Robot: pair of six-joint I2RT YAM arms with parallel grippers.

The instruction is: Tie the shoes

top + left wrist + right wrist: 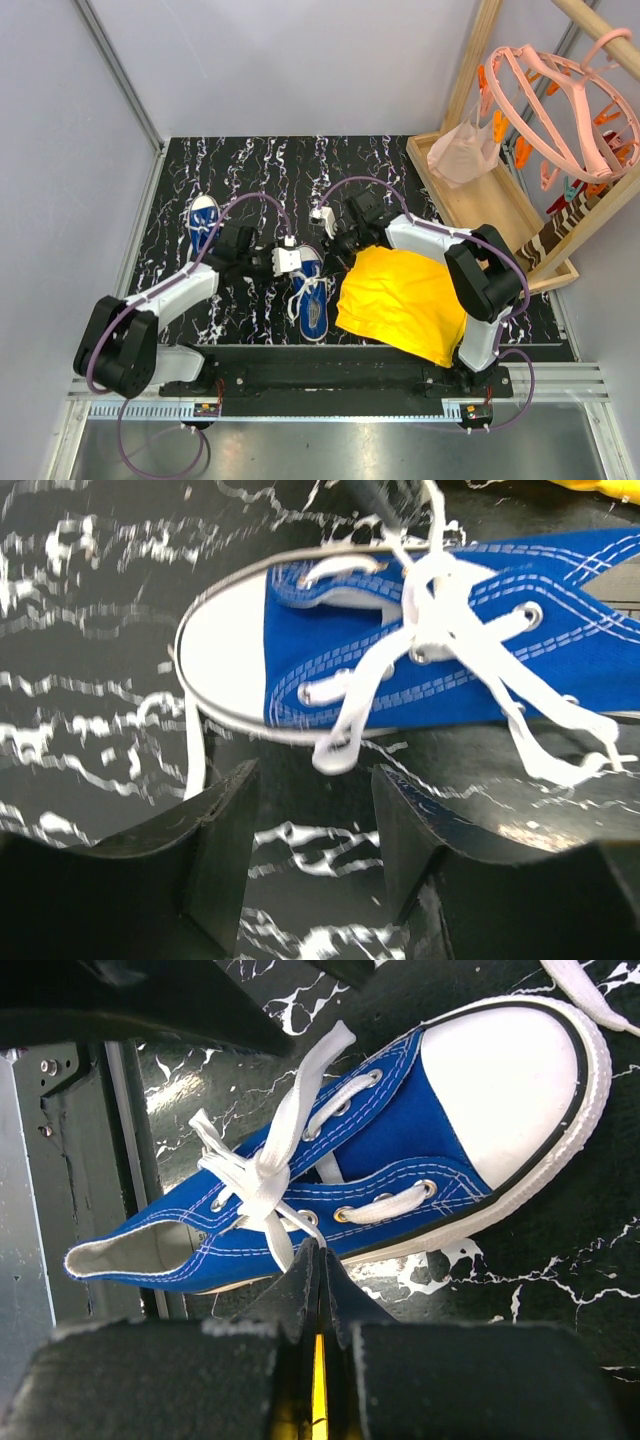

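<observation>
Two blue canvas shoes with white toe caps lie on the black marbled mat. One shoe [203, 222] sits at the far left. The other shoe [312, 305] [400, 670] [400, 1150] lies in the middle between both grippers, its white laces [440, 610] knotted together over the tongue. My left gripper [296, 264] [312, 815] hovers open just beside this shoe's toe side, with only mat between its fingers. My right gripper [335, 245] [318, 1252] is shut against the shoe's side, pinching a white lace strand [285, 1222] that runs down from the knot.
A yellow cloth [400, 300] lies right of the middle shoe, under the right arm. A wooden tray [470, 200] with pink hangers [560, 100] and clothespins stands at the back right. The metal frame rail [80, 1130] runs along the near mat edge.
</observation>
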